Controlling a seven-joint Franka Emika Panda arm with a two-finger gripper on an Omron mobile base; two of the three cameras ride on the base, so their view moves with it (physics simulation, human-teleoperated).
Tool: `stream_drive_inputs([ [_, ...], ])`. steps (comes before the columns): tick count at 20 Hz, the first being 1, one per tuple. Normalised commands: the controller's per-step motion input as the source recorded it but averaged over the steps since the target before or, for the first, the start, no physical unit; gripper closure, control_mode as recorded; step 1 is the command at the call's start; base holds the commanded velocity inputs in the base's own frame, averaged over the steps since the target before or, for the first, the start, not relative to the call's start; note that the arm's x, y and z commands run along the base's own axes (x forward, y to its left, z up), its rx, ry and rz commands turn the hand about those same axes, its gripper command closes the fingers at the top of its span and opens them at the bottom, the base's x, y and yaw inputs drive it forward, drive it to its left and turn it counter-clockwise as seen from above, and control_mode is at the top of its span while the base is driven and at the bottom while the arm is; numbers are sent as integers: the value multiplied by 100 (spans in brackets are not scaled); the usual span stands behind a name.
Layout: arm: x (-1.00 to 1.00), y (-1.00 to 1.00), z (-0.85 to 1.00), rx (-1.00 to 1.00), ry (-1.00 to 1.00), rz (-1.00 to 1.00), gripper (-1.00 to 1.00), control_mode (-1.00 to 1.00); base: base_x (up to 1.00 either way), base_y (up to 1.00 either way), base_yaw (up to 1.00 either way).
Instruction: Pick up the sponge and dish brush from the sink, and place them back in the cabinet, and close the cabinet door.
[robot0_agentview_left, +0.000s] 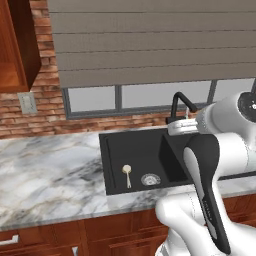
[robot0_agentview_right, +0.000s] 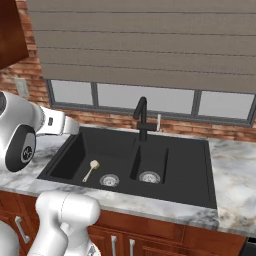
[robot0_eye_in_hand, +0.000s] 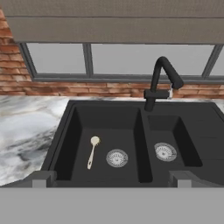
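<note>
The cabinet (robot0_agentview_left: 17, 45) is cut off at the picture's edge, and its door cannot be made out. The matte black sink (robot0_eye_in_hand: 144, 111) has two basins. The cream brush (robot0_eye_in_hand: 92, 151) lies flat in the left basin beside the drain, round head toward the window. The gripper (robot0_eye_in_hand: 112, 178) has its fingers spread wide, empty.

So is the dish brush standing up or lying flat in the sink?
Lying flat: the dish brush rests on the floor of the sink's left basin, beside the drain.
</note>
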Motion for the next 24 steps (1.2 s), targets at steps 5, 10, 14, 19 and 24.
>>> stream_drive_inputs([
  [5, 0, 0, 0, 0, 0, 0, -100, 100, 50, 0, 0],
  [10, 0, 0, 0, 0, 0, 0, -100, 100, 36, 0, 0],
  [14, 0, 0, 0, 0, 0, 0, -100, 100, 8, 0, 0],
  [19, 7, 0, 0, 0, 1, 0, -100, -100, 5, 0, 0],
  [24, 31, 0, 0, 2, 3, 0, -100, -100, 0, 0, 0],
])
